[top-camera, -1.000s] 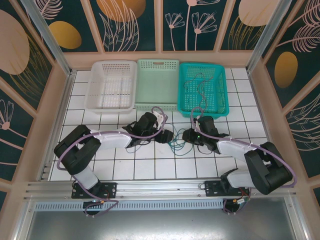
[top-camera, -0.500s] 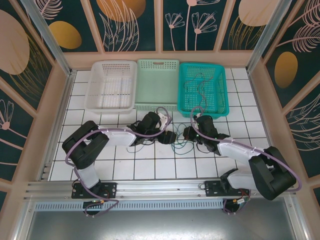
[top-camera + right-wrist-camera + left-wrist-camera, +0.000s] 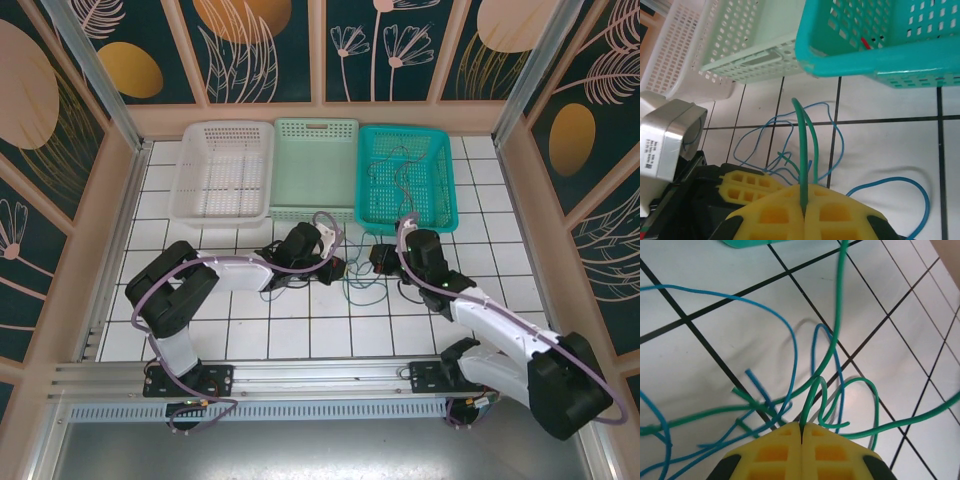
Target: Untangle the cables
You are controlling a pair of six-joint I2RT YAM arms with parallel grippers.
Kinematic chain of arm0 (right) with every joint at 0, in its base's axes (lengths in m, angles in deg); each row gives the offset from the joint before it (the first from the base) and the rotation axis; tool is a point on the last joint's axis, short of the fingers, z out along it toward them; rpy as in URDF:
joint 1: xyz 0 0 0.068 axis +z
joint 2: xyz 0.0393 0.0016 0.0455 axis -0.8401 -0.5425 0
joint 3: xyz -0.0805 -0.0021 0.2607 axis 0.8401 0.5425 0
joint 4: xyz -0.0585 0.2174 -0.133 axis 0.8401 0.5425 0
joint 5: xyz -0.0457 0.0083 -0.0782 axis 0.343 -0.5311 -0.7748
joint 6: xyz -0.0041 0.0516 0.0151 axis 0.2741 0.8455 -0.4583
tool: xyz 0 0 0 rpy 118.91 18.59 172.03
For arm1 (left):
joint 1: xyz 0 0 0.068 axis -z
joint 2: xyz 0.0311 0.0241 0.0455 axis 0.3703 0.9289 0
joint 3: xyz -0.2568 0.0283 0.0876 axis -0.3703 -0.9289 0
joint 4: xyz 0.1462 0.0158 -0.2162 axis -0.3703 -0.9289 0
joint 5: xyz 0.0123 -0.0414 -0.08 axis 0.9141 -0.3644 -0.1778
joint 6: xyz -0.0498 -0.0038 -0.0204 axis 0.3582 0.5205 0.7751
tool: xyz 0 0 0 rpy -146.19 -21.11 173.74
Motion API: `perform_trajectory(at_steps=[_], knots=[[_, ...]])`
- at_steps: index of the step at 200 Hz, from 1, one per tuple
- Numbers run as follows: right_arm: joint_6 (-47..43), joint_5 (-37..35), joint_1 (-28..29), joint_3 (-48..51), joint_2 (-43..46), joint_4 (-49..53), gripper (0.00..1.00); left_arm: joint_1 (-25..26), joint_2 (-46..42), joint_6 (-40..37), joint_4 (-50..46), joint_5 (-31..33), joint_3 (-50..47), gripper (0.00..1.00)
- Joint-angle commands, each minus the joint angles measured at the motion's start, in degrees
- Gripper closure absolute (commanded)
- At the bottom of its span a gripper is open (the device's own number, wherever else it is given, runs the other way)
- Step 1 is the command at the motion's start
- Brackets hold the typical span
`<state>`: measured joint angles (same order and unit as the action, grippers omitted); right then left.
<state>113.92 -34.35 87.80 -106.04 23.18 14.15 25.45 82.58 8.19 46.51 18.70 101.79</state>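
Observation:
A tangle of thin green and blue cables (image 3: pixel 358 290) lies on the white tiles between my two grippers. In the left wrist view my left gripper (image 3: pixel 801 427) is shut, with a green cable (image 3: pixel 839 315) pinched in the seam of its yellow fingers; blue cable (image 3: pixel 790 335) loops over the tiles just ahead. My right gripper (image 3: pixel 804 207) is shut on a green cable (image 3: pixel 802 145) that rises steeply from its fingertips, with blue cable (image 3: pixel 835 135) curling behind. From above, the left gripper (image 3: pixel 338 267) and right gripper (image 3: pixel 379 259) sit close together.
Three baskets stand in a row at the back: white (image 3: pixel 223 172), mint green (image 3: pixel 315 168) and teal (image 3: pixel 405 178). A few thin dark and reddish wires (image 3: pixel 400 190) lie inside the teal one. Its near rim (image 3: pixel 880 65) is just beyond the right gripper.
The left gripper has shut on the green cable. The right gripper has moved slightly back toward the teal basket, its arm stretching out, now shut on its green cable.

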Motion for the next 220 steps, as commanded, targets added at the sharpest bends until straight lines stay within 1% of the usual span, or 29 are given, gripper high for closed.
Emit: perform_trajectory(at_steps=[1,33,73,85,112,140,181,197,220], knots=[[-2.1,-1.8,0.4,0.7,2.7,4.5,1.0,0.1,-1.2,-1.6,-1.9,2.5,0.6,1.0],[-3.1,-2.3,0.4,0.7,6.7,7.0,1.0,0.1,-1.6,-2.4,-3.6,4.6,0.7,1.0],[-6.1,-4.3,0.4,-1.4,11.9,13.2,1.0,0.1,-2.5,-2.4,-7.0,10.5,0.5,1.0],[-6.8,-4.1,0.4,-1.9,13.7,14.5,1.0,0.1,-2.3,-2.4,-7.4,10.9,0.4,1.0],[-8.1,-0.9,0.0,-2.6,17.5,16.3,1.0,0.1,-1.5,-1.8,-8.4,12.4,0.6,1.0],[-9.3,-1.6,-0.5,-4.3,19.6,20.1,1.0,0.0,-0.8,-1.6,-9.0,12.4,1.1,1.0],[-11.3,0.1,-2.9,-6.6,24.9,22.3,1.0,0.0,-0.8,-1.9,-10.5,14.2,1.2,0.97],[-12.6,1.3,-4.0,-8.2,25.6,24.7,1.0,0.1,-0.9,-1.9,-10.7,14.6,1.2,0.97],[-13.6,2.2,-4.8,-9.7,24.3,28.0,1.0,0.1,-0.5,-1.7,-10.7,14.8,1.3,0.99]])
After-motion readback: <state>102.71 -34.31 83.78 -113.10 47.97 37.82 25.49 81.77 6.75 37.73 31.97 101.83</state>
